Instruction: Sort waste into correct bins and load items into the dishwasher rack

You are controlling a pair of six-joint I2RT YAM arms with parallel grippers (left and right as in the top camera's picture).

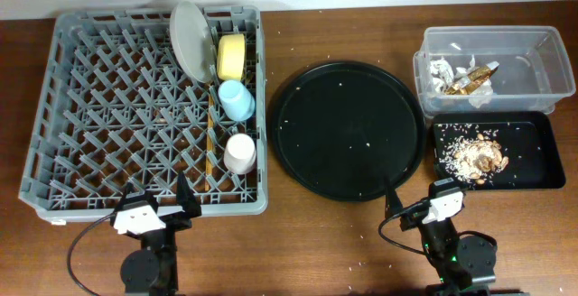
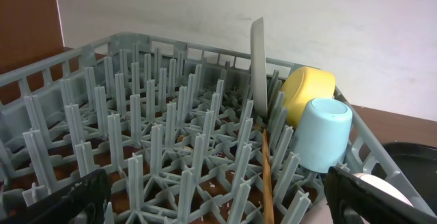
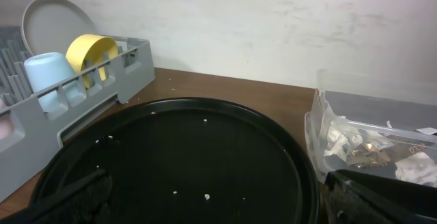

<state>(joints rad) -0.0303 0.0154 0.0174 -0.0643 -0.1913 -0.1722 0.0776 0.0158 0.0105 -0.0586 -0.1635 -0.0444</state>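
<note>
— How are your hands standing?
— I'm holding both spread and empty. My left gripper is hovering at the near wall of the dishwasher rack, my right gripper at the round tray.
— And the things?
— The plate, yellow bowl, blue cup, pinkish cup and chopsticks are sitting in the rack. The napkins and wrapper are lying in the clear tub, the food scraps in the black tray.
— What's left?
— I'm judging only the stray crumbs on the round tray are left, so I'm planning a slow check, keeping my fingers off its rim.
</note>
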